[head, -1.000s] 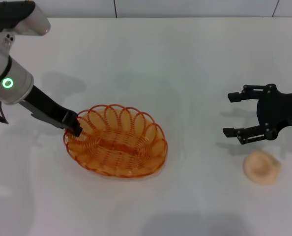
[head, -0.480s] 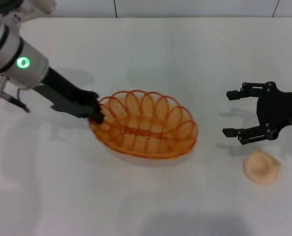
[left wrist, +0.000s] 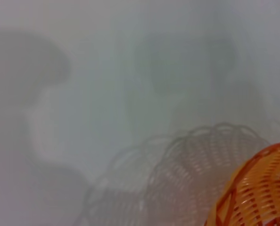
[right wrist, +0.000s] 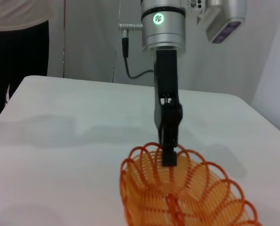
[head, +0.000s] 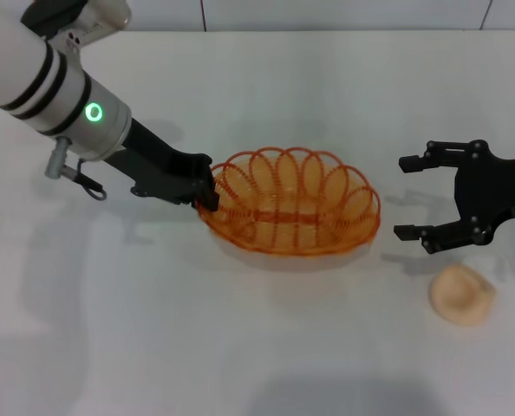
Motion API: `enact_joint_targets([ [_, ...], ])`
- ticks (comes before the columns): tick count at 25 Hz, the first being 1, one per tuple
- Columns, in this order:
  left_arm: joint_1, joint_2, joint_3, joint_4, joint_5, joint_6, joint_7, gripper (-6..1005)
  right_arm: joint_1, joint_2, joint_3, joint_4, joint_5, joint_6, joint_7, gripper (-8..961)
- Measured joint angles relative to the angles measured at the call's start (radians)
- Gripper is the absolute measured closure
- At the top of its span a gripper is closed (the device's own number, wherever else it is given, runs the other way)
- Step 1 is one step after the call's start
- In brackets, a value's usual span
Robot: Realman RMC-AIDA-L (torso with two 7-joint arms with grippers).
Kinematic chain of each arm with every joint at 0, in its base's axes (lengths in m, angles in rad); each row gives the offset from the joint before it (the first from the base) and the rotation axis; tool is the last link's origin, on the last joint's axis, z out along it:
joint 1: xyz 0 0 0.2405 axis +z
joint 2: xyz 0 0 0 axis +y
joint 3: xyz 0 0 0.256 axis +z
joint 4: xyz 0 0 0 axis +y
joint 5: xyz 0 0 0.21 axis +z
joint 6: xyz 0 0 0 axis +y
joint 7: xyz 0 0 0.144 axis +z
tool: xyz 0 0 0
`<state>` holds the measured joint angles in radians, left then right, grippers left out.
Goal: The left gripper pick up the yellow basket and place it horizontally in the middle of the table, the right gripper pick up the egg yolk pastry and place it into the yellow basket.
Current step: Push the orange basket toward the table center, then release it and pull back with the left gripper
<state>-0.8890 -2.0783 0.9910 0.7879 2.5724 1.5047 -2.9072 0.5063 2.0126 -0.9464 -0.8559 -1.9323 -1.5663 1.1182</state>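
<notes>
The fingers of the left gripper [head: 207,192] are seen in the head view clamped on the looped rim at the left end of the yellow basket [head: 290,202], a rim hold that suits a shallow wire basket with no handle. The basket is set lengthwise across the middle of the white counter [head: 257,347]; whether it rests on the surface or is held just above cannot be told. The left arm is stretched from the upper left, slanting down toward the basket, with its green ring light showing. The fingers of the right gripper [head: 418,198] are spread wide and grip nothing; that gripper is poised near the basket's right end, pointing toward it from the right edge, apparently kept back until the basket is set down. The egg yolk pastry [head: 462,295] lies on the counter just below the right gripper, apart from the basket.

In the left wrist view, only an edge of the yellow basket [left wrist: 258,190] and its shadow on the counter are shown; the fingers are not visible.

In the right wrist view, the left gripper [right wrist: 168,157] is seen from across the counter, reaching steeply down, pinched on the far rim of the basket [right wrist: 187,193].
</notes>
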Motion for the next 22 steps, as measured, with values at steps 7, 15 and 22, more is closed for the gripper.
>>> enact_joint_targets([
  [7, -0.001, -0.002, 0.023, -0.039, -0.046, -0.069, 0.000, 916, -0.016, -0.001, 0.000, -0.030, 0.000, -0.002, -0.001, 84],
  [15, -0.029, -0.003, 0.147, -0.079, -0.114, -0.130, -0.001, 916, -0.017, 0.000, -0.011, -0.032, 0.001, -0.001, -0.002, 84],
  [22, -0.029, -0.004, 0.174, -0.079, -0.157, -0.146, -0.002, 916, -0.018, 0.001, -0.013, -0.031, 0.001, -0.001, -0.002, 84],
])
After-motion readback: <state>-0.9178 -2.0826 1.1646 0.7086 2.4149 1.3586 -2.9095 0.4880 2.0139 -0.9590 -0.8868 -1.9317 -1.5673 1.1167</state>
